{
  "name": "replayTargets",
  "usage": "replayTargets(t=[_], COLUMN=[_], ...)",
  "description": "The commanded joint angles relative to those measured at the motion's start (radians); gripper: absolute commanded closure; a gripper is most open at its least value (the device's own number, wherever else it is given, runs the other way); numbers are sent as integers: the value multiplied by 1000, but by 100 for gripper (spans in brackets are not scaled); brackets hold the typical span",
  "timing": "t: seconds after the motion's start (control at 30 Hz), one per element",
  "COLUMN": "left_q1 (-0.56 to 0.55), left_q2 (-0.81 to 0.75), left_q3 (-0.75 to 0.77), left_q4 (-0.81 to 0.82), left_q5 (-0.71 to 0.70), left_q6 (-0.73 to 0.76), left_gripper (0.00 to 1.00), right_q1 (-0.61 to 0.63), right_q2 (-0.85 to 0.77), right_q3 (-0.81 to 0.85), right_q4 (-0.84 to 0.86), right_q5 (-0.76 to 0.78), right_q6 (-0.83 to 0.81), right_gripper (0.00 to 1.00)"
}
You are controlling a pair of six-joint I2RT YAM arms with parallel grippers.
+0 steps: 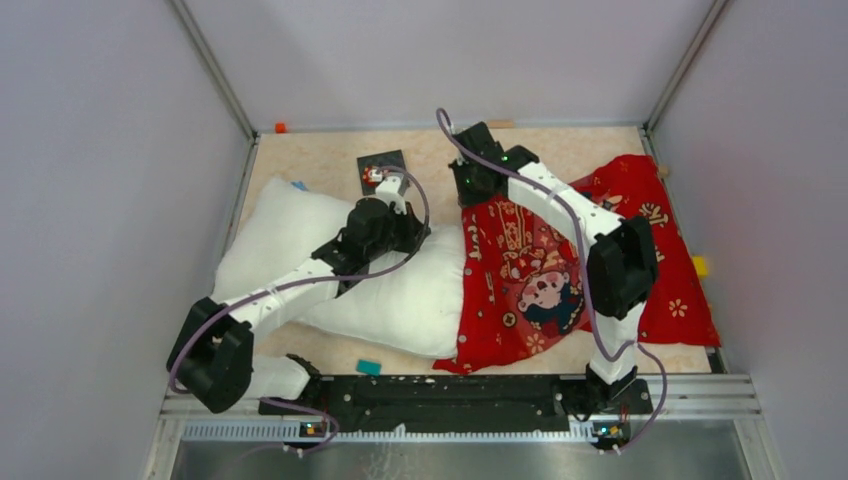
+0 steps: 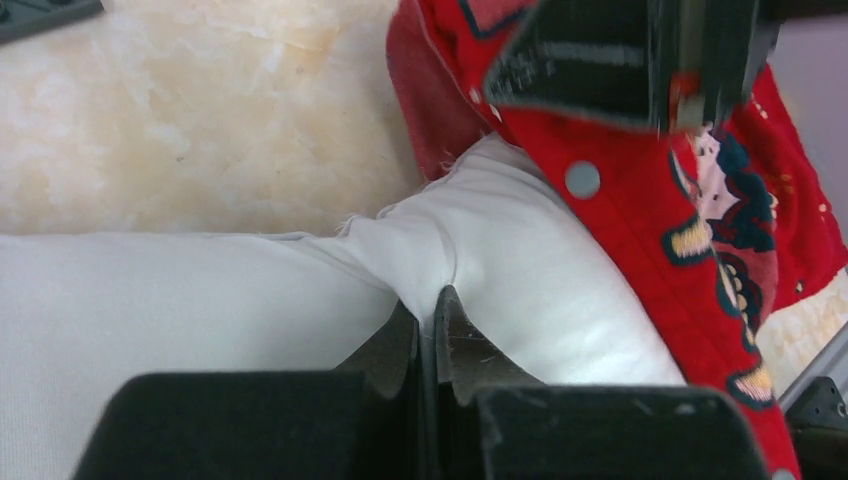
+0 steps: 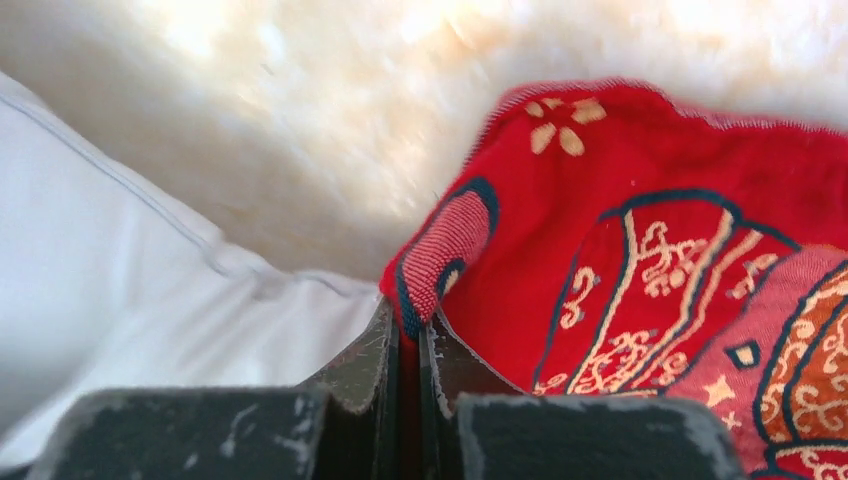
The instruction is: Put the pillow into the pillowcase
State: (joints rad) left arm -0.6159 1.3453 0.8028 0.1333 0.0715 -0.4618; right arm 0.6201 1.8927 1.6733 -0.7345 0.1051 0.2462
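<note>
The white pillow (image 1: pixel 275 230) lies slantwise across the table's left half, with its right end tucked under the open edge of the red printed pillowcase (image 1: pixel 680 300). My left gripper (image 1: pixel 418 232) is over the pillow's far edge beside that opening. In the left wrist view the left gripper (image 2: pixel 432 300) is shut on a pinch of the pillow (image 2: pixel 520 270), close to the pillowcase (image 2: pixel 640 200) hem. My right gripper (image 1: pixel 470 190) is at the case's far left corner. In the right wrist view the right gripper (image 3: pixel 410 320) is shut on the pillowcase (image 3: pixel 620 170) hem, and the pillow (image 3: pixel 120 250) lies to its left.
A small black pad with a red-and-white item (image 1: pixel 382 172) lies at the back. A teal block (image 1: pixel 369 367) sits near the front rail, a yellow piece (image 1: pixel 700 265) at the right wall and an orange piece (image 1: pixel 280 128) in the far left corner. Grey walls enclose three sides.
</note>
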Motion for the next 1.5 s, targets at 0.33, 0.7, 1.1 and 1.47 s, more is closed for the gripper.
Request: replayTargets(t=[0.33, 0.7, 1.1, 1.47], left_q1=[-40, 93, 108, 51], left_q2=[-38, 283, 299, -45], left_q3=[34, 409, 567, 432], left_q4=[147, -62, -255, -611], left_q5=[84, -267, -178, -127], left_q6=[51, -99, -19, 107], left_gripper=[100, 100, 47, 1], right_q1=[19, 16, 108, 194], right_q2=[-80, -142, -481, -558], right_q3=[183, 217, -297, -444], right_q4=[330, 100, 87, 58], right_q5=[-167, 31, 199, 279], right_q6=[175, 114, 221, 289], right_gripper=[100, 36, 41, 46])
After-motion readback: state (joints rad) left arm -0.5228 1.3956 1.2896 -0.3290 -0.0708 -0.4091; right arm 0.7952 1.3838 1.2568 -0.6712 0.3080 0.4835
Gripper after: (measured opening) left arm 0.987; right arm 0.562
